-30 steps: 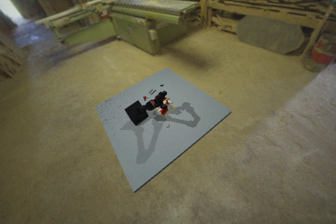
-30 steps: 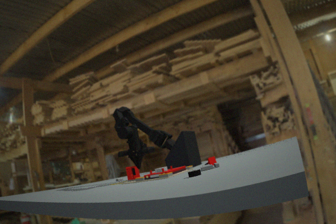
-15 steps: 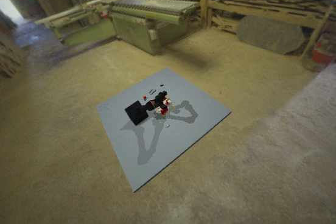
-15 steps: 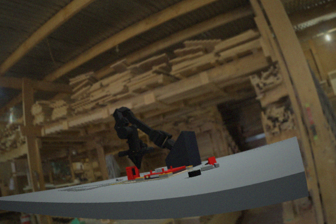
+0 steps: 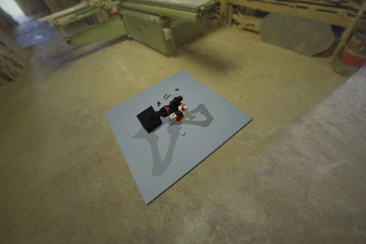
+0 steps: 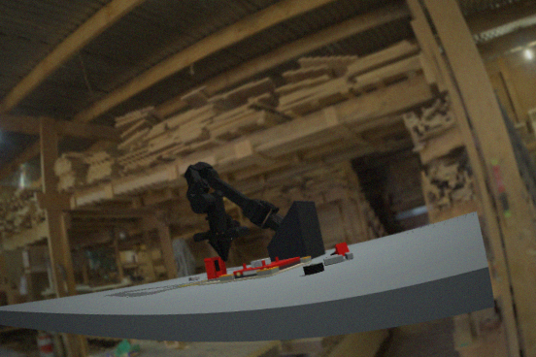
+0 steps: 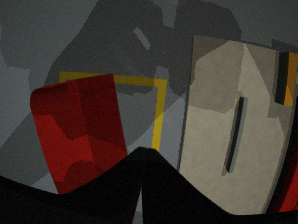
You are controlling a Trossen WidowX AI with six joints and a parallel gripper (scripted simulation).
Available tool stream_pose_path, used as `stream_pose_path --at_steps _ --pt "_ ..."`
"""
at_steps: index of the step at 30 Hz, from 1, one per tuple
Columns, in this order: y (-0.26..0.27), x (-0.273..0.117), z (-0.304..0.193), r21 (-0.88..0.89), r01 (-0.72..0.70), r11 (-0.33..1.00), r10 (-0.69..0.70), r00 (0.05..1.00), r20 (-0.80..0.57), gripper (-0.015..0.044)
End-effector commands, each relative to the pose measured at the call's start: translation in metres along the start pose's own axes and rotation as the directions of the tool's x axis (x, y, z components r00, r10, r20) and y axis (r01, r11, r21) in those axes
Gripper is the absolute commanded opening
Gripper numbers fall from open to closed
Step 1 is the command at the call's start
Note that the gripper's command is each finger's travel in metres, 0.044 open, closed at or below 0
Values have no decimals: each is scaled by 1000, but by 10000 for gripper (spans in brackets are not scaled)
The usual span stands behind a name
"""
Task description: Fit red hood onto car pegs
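The red hood [image 5: 180,118] [image 6: 213,268] [image 7: 75,135] stands tall on the table, seemingly on end, with a dark opening showing in the exterior view. It lies partly over the yellow outline [image 7: 161,115] in the wrist view. My gripper [image 6: 224,257] [image 7: 145,155] is shut and empty, its tips pointing down above the table between the hood and the pale jig board [image 7: 210,135]. The red chassis [image 6: 291,261] [image 7: 291,197] lies beyond that board, only a strip of it showing at the wrist view's right edge. The pegs and the hood's corner holes cannot be made out.
An orange-yellow jig bracket [image 7: 290,80] stands near the chassis. A small red part [image 5: 158,103] [image 6: 342,248] and a black block [image 6: 314,269] lie on the chassis's other side. A small pale piece [image 5: 183,134] lies beyond the hood. The black arm base [image 5: 148,120] [image 6: 301,232] stands behind.
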State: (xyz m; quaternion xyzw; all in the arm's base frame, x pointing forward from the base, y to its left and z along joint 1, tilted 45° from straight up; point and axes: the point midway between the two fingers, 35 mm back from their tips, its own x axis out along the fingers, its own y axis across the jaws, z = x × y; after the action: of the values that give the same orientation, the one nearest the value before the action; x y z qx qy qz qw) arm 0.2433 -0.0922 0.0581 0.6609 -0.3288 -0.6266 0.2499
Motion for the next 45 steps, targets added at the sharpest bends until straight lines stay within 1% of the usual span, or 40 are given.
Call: stream_pose_path --at_steps 1,45 --pt "1 0 -1 28 -1 1000 1 1000 -2 0" --pt "3 0 -2 261 4 965 -4 1000 -3 0"
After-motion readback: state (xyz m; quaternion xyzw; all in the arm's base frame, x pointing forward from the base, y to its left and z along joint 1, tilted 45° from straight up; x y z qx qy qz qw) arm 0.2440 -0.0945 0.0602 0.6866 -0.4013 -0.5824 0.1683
